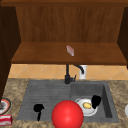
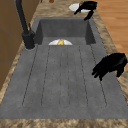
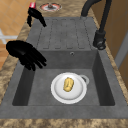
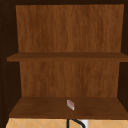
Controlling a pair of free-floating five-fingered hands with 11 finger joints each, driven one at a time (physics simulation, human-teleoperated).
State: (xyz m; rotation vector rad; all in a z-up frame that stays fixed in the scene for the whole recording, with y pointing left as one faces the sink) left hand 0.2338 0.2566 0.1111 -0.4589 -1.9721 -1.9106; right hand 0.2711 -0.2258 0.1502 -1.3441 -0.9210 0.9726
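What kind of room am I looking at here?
It looks like a simulated kitchen: a grey sink with a black tap, a white plate in the basin, and wooden shelves above. Two black hands, left and right, hover over the sink.

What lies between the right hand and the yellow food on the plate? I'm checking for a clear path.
Nothing visible. The right hand hangs open over the basin's front edge, and the food lies uncovered on the plate below it.
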